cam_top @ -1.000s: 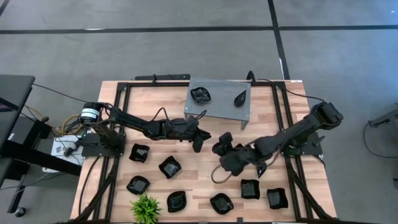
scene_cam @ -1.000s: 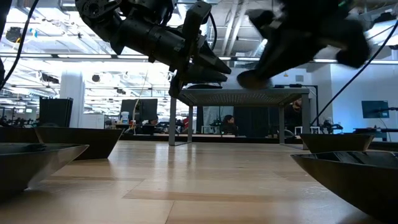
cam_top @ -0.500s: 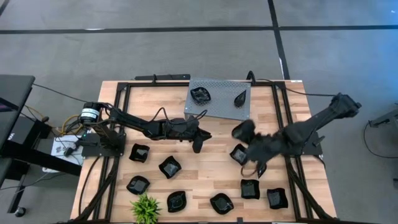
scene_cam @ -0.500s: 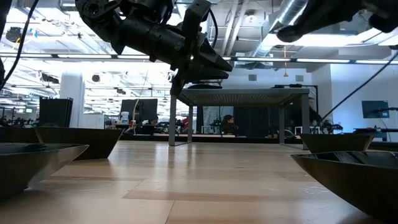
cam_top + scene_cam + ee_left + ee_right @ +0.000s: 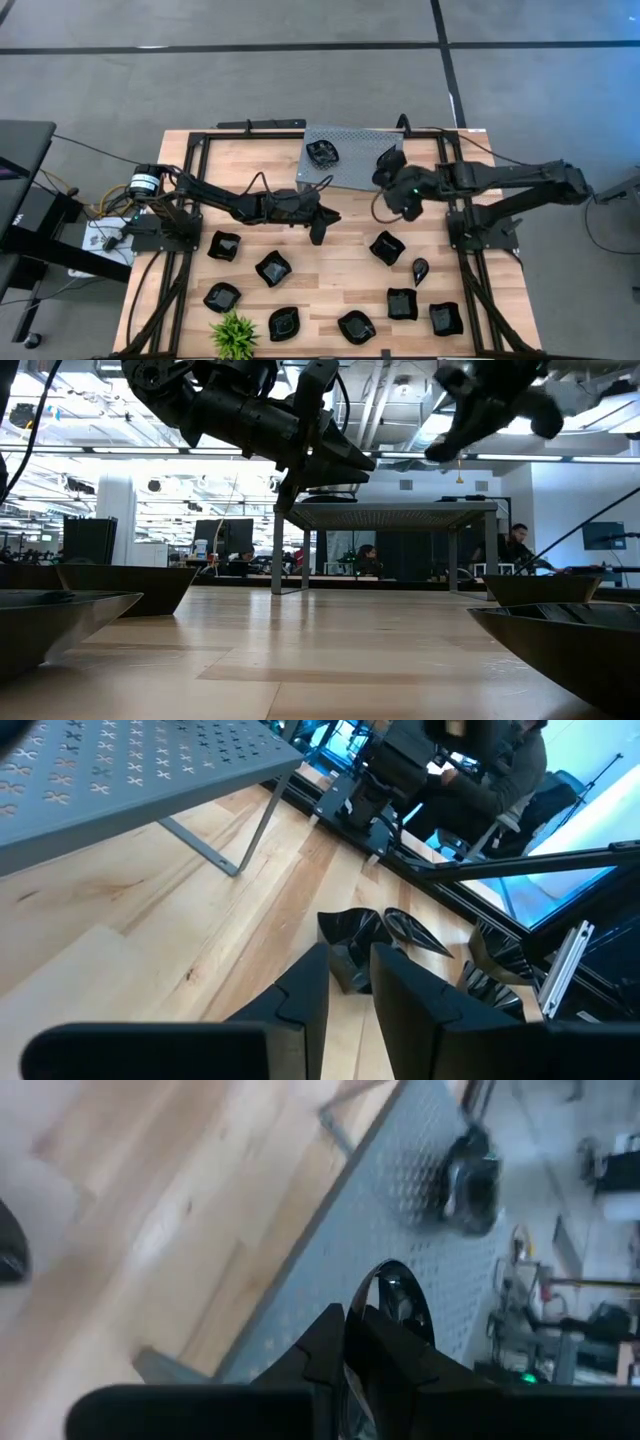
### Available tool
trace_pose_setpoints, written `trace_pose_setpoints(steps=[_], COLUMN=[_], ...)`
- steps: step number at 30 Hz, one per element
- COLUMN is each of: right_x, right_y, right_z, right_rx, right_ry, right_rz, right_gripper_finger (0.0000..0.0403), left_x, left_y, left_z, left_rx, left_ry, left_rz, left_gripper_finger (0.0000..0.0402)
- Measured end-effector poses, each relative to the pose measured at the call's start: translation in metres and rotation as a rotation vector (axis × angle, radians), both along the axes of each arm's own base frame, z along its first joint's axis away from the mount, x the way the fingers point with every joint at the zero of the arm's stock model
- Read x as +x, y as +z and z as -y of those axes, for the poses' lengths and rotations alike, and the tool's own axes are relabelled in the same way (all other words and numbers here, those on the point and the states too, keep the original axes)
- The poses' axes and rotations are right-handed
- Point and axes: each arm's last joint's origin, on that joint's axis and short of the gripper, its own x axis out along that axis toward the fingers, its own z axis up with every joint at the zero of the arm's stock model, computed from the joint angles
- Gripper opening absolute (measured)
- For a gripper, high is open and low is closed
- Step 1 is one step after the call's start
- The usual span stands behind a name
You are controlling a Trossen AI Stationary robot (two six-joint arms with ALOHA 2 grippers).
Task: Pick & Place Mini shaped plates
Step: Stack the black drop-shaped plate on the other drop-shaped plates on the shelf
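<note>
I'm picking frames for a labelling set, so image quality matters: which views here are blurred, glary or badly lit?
High view: evenly lit and sharp. Low view: backlit by bright ceiling lights, so both arms read as silhouettes, the right gripper smeared, the near plates soft. Right wrist view: motion blur softens the shelf and wood. Left wrist view: shelf sharp, left gripper fingers soft, bluish glare beyond.

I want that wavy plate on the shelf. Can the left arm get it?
Probably yes. The left gripper hangs just in front of the shelf, and nothing covers the wavy plate; the right gripper works the other end.
</note>
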Motion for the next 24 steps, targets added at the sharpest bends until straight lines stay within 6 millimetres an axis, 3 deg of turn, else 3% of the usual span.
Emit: trace_pose_setpoints(steps=[9,24], right_x=[0.009,0.017], right_y=[-0.017,-0.027], right_z=[0.041,0.052], right_rx=[-0.016,-0.029], right_ry=[-0.155,-0.166], right_rz=[-0.115,-0.167], right_gripper_finger=[0.0032,0.0046], left_x=[0.0,0.0], left_y=[0.001,0.002], left_z=[0.0,0.001], left_rx=[0.0,-0.008], left_ry=[0.0,-0.025], left_rz=[0.012,0.015], left_gripper_finger=[0.0079,0.0079])
